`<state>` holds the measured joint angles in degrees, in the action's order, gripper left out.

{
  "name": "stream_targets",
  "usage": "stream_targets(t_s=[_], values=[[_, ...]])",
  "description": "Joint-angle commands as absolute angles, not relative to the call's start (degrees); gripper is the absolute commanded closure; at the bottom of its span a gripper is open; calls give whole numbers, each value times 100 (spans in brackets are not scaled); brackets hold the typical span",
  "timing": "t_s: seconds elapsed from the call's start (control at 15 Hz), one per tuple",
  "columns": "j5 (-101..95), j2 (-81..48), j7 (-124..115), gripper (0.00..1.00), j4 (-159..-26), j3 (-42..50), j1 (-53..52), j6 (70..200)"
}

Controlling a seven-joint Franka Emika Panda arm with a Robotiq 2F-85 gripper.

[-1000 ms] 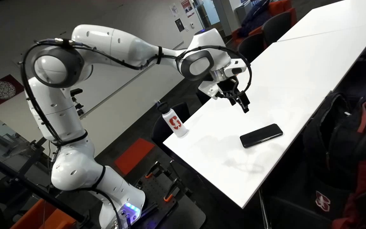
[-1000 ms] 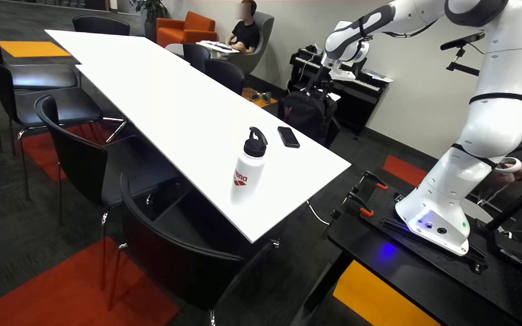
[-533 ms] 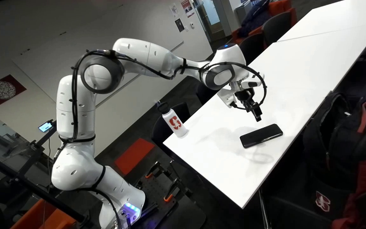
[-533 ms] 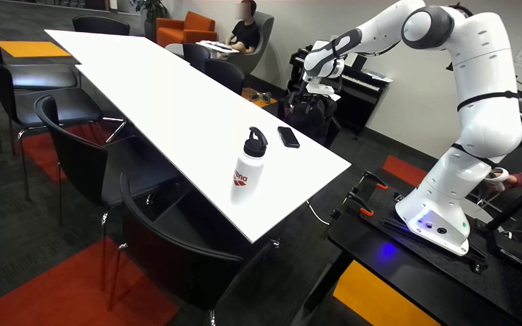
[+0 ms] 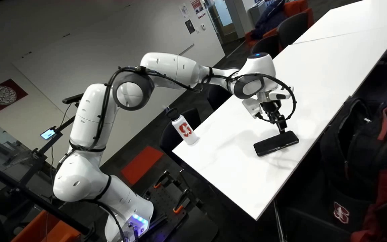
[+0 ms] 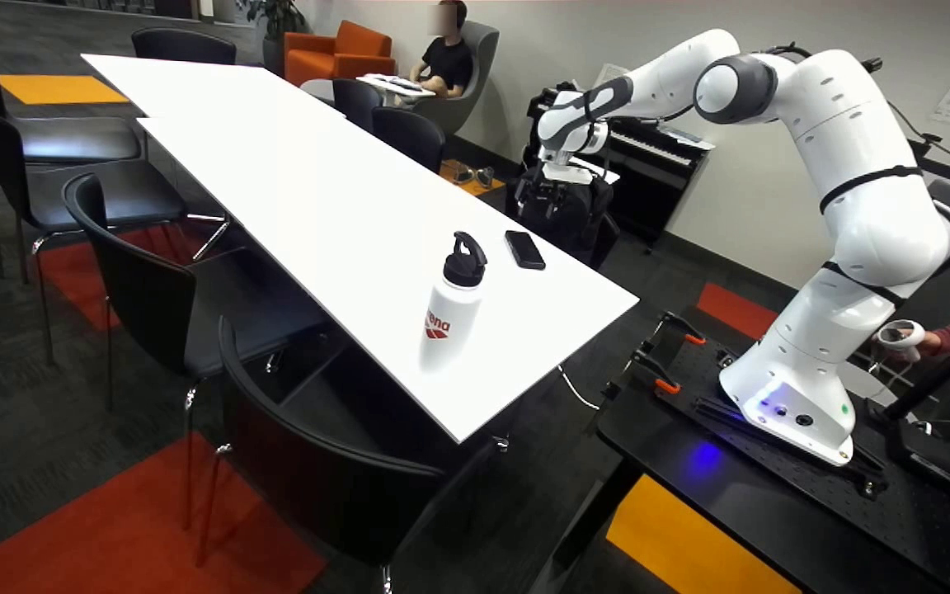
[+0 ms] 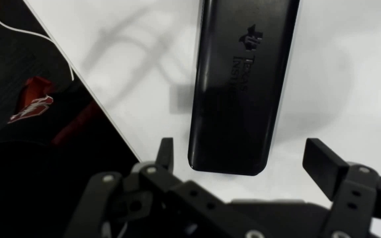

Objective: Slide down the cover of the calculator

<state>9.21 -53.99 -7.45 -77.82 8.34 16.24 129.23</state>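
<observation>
The calculator [image 5: 276, 144] is a flat black slab on the white table [image 5: 233, 174], and it also shows in an exterior view [image 6: 524, 250]. In the wrist view its upper side is the black cover [image 7: 233, 132], with raised "Texas Instruments" lettering. The keyed face is hidden. My gripper [image 7: 239, 142] is open and empty, with one finger to each side of the calculator's near end and apart from it. In an exterior view the gripper [image 5: 282, 130] is low at the calculator's far end; whether it touches cannot be told. In an exterior view it is dark against the backpack.
A white bottle [image 5: 185, 130] with a black lid stands near the table's corner, also in an exterior view [image 6: 450, 322]. A dark backpack [image 5: 348, 141] is beside the table's long edge, close to the calculator. Black chairs [image 6: 145, 280] stand along the opposite side.
My arm has reached forward and down, bringing the gripper from above and beside the calculator to its end. The calculator and the bottle have not moved.
</observation>
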Motion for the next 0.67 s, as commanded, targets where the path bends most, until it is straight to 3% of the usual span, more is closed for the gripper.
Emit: stream_targets(t_s=[0.0, 0.6], values=[[965, -5907, -1004, 0, -7020, 806, 1683, 12532], [939, -6697, -1294, 0, -6202, 802, 1679, 12376]])
